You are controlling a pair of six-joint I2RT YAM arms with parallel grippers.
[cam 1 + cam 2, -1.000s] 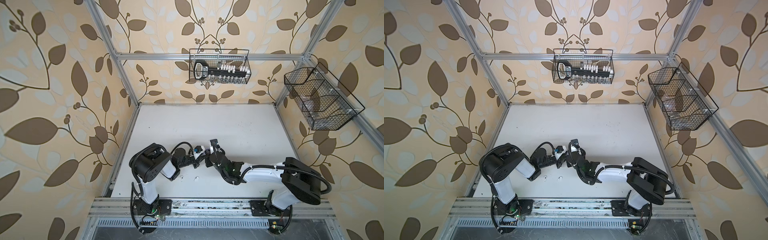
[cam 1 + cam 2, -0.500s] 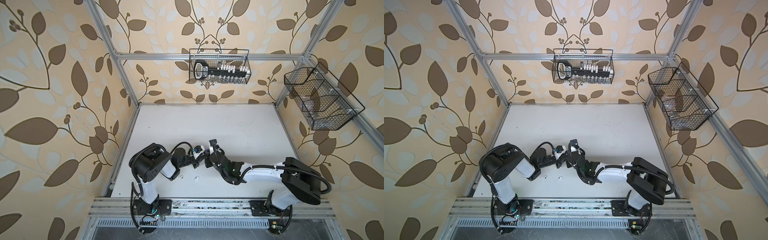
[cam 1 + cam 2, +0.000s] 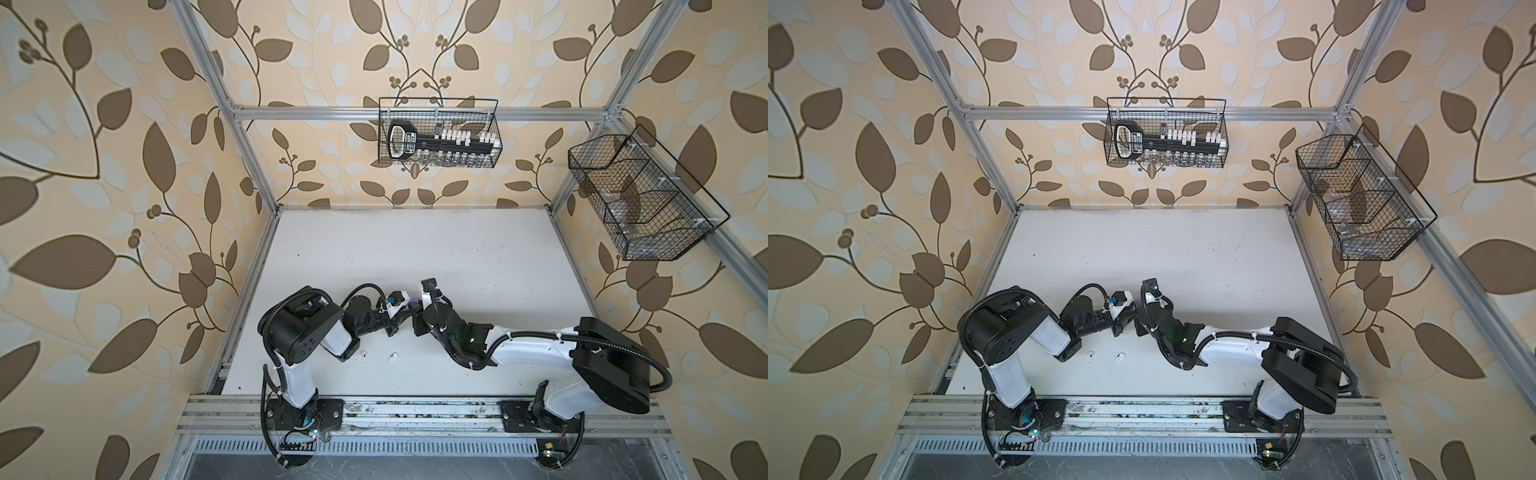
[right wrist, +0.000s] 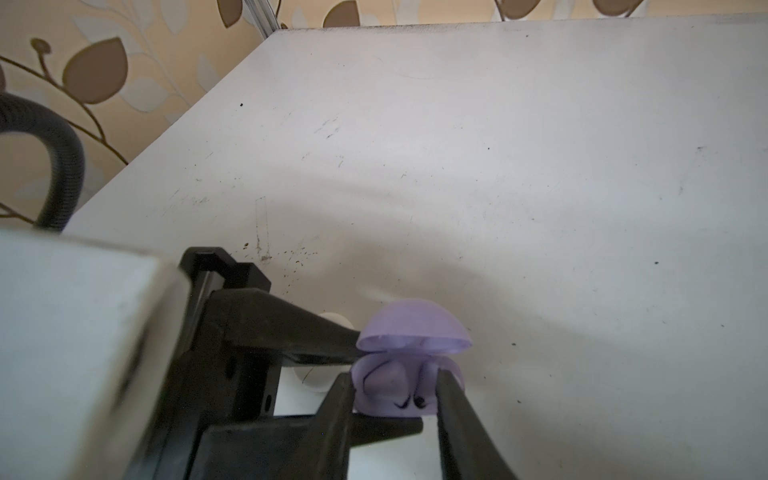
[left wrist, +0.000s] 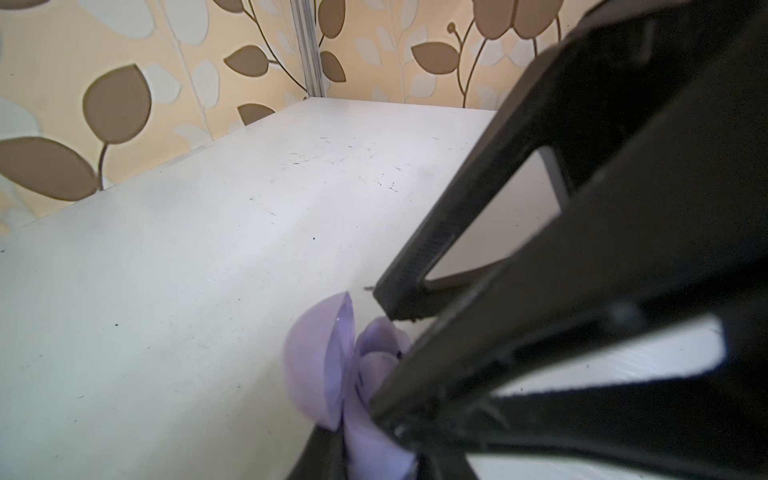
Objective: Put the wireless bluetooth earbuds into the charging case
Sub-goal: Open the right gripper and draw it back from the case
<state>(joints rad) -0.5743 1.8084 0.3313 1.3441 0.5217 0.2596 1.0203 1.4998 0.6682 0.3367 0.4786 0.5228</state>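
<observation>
— What are you looking at out there?

— I'm looking at leaf-patterned wallpaper (image 3: 124, 208) on every side and a scuffed white worktop (image 3: 415, 249). Both arms are reaching in low from its front edge.

— Where is the case sitting?

— The charging case (image 4: 415, 322) is sitting about midway along the worktop, nearer the front edge than the back. It's pale lavender and round, and its domed lid is standing open above the base.

— Who is holding it?

— The left gripper (image 4: 389, 385) is pinching the base from the side, jaws drawn tight on it. The right gripper (image 5: 384, 359) is hanging over the open base with its jaws a narrow way apart, one finger on either side. A white round thing (image 4: 332, 322) is peeking out behind the left fingers; I can't tell what it is.

— And the earbuds?

— I'm making out two rounded lavender shapes moulded side by side in the base, with small black marks on the front below them. Two white earbuds (image 3: 363, 356), tiny and stemmed, are lying a little apart on the bare worktop, between the case and the front edge, left of the case.
</observation>
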